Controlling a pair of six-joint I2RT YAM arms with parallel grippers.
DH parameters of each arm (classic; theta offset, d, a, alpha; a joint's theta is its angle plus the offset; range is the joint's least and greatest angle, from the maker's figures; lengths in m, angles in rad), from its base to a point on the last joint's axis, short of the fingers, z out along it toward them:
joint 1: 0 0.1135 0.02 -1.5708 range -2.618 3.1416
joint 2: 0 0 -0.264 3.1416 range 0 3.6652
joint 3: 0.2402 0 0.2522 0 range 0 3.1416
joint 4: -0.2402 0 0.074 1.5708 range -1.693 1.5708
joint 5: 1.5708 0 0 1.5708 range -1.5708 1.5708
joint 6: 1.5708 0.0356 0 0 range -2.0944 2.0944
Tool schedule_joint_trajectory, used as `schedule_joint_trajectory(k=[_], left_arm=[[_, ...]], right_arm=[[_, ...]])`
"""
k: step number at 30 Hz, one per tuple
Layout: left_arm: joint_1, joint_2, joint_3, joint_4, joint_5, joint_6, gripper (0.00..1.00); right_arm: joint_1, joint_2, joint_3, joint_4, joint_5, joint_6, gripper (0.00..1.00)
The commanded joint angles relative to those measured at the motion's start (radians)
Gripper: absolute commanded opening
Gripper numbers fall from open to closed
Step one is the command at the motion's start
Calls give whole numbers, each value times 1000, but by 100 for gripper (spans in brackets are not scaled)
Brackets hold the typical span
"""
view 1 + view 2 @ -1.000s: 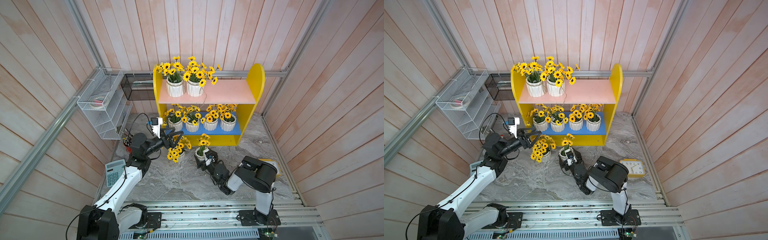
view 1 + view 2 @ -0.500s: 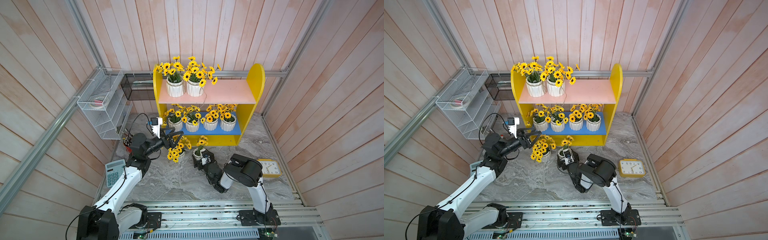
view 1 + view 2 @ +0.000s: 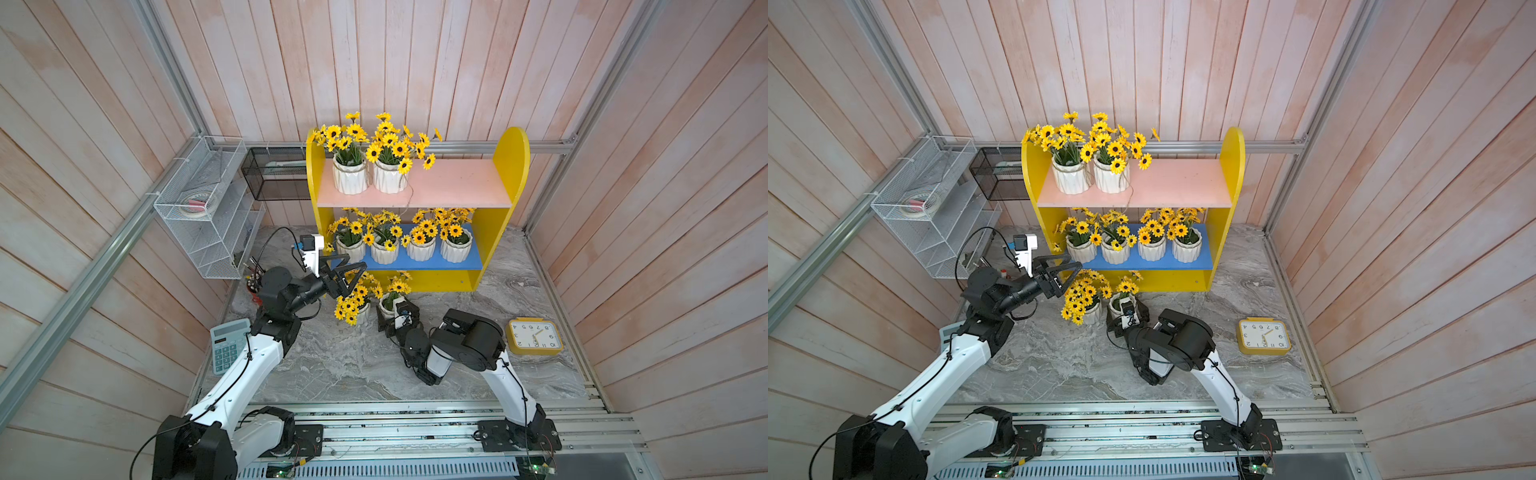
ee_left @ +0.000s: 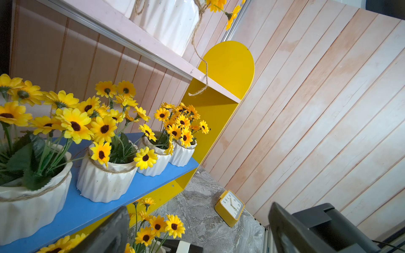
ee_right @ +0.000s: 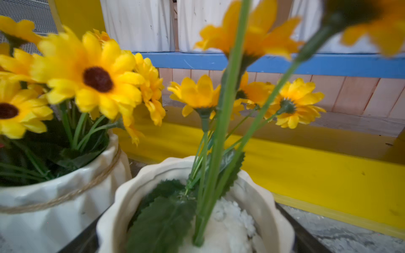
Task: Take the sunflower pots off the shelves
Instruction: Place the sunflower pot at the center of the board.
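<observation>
The shelves (image 3: 509, 166) stand against the back wall. Two sunflower pots (image 3: 350, 178) sit at the left of the pink upper board. Several more (image 3: 420, 249) line the blue lower board, seen close in the left wrist view (image 4: 105, 181). Two pots stand on the marble in front. My right gripper (image 3: 394, 308) is shut on the right one (image 5: 131, 192), a jaw on each side. The other floor pot (image 5: 54, 208) is right beside it. My left gripper (image 3: 355, 279) hangs open and empty above that pot, by the lower board's left end.
A white wire rack (image 3: 203, 220) hangs on the left wall and a black mesh basket (image 3: 276, 174) on the back wall. A red pen cup (image 3: 253, 286) and a calculator (image 3: 226, 345) lie by the left arm. A yellow clock (image 3: 534, 336) sits at the right.
The right arm's elbow has swung left, and the pot in its jaws has shifted slightly left toward the other floor pot. The left arm has stayed still.
</observation>
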Motion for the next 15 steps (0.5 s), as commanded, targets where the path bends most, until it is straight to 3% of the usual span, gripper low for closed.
schedule_joint_trajectory(k=[1, 2, 5, 8, 12, 15], left_arm=[[0, -12, -6, -5, -11, 10, 100], [0, -11, -5, -4, -8, 9, 100], [-1, -9, -3, -4, -3, 6, 100], [1, -8, -3, -5, 0, 4, 100], [-1, -3, -1, -5, 6, 2, 100], [-1, 2, 2, -5, 15, -2, 100]], right_arm=[[21, 65, 12, 149, 12, 15, 2], [23, 75, 21, 148, 12, 15, 11], [24, 87, 23, 148, 10, 19, 51], [25, 91, 21, 149, 36, 16, 76], [26, 67, 1, 147, 23, 10, 98], [29, 44, -27, 147, 3, 24, 98]])
